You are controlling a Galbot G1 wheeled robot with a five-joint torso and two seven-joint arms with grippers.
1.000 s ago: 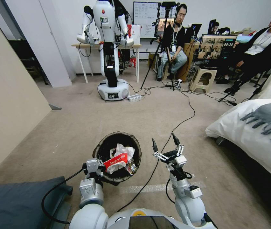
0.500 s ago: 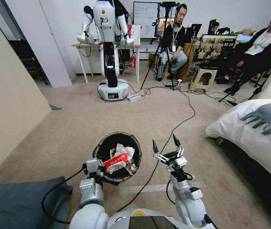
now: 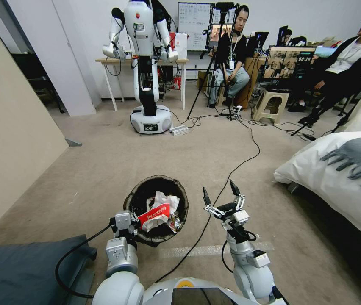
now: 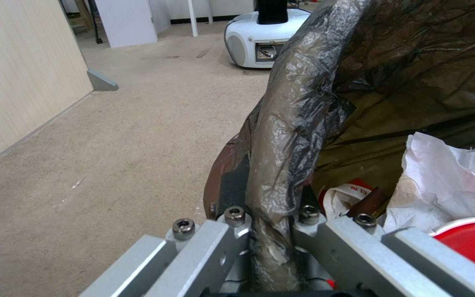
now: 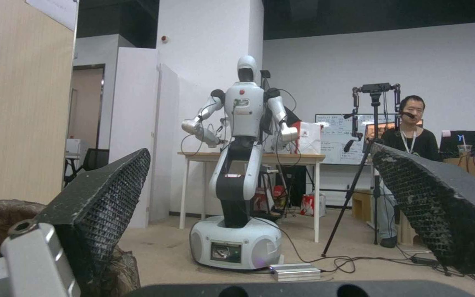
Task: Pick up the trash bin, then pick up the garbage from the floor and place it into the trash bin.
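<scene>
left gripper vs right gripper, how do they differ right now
The left gripper is shut on the trash bin rim, pinching the black liner; the right gripper is open and holds nothing. The left sits against the bin's near edge; the right hangs beside the bin, apart from it, fingertips pointing up. Both are raised in front of the robot.

We stand on a tan carpeted floor (image 3: pixel 104 169). Black cables (image 3: pixel 248 144) trail across it, and a strip of pale tape (image 3: pixel 197 250) lies on it near us. A second white robot (image 3: pixel 148 63) stands on it farther off.
</scene>
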